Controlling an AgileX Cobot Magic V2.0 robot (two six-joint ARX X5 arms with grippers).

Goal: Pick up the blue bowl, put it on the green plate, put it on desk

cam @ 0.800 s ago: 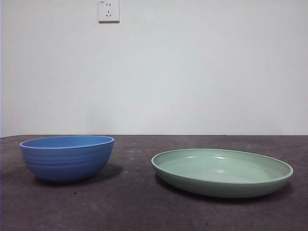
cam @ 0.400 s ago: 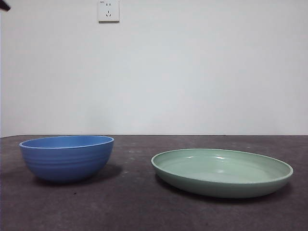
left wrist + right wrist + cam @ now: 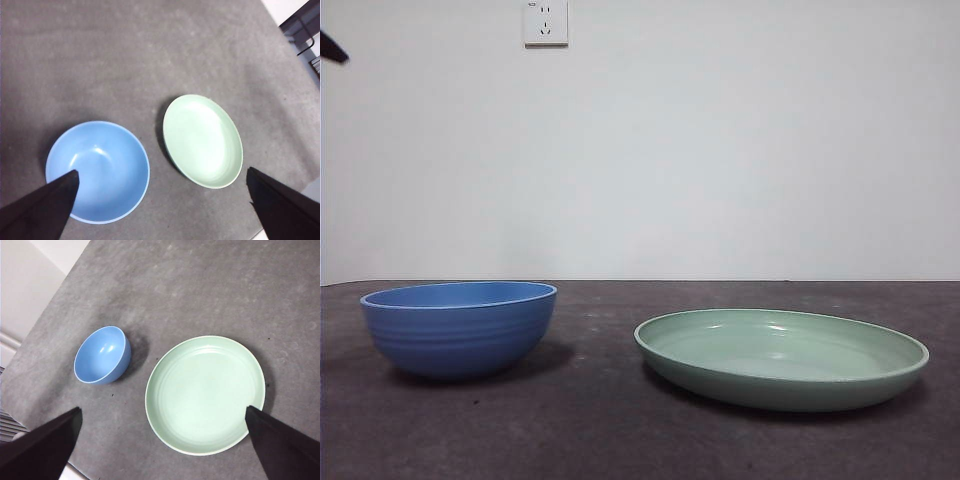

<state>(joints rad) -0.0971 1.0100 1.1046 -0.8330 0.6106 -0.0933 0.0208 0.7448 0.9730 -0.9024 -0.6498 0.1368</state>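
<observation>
On the desk (image 3: 620,430) the plate (image 3: 781,358) lies empty and the bowl (image 3: 459,327) sits apart beside it, so the pickup looks barely begun: the left gripper (image 3: 162,175), jaws spread wide above the bowl, must descend onto its rim, while the right gripper (image 3: 162,415) waits open.

In the front view only a black tip (image 3: 332,47) shows at the top left corner, cut off by the picture's edge; which arm it belongs to cannot be told. In the left wrist view, the left claw (image 3: 162,192) has both jaws cut off at the bottom edge, and one jaw tip covers part of the blue bowl (image 3: 102,167) rim. The right claw (image 3: 162,430) is likewise cut off, one jaw tip overlapping the green plate (image 3: 205,392) rim.
</observation>
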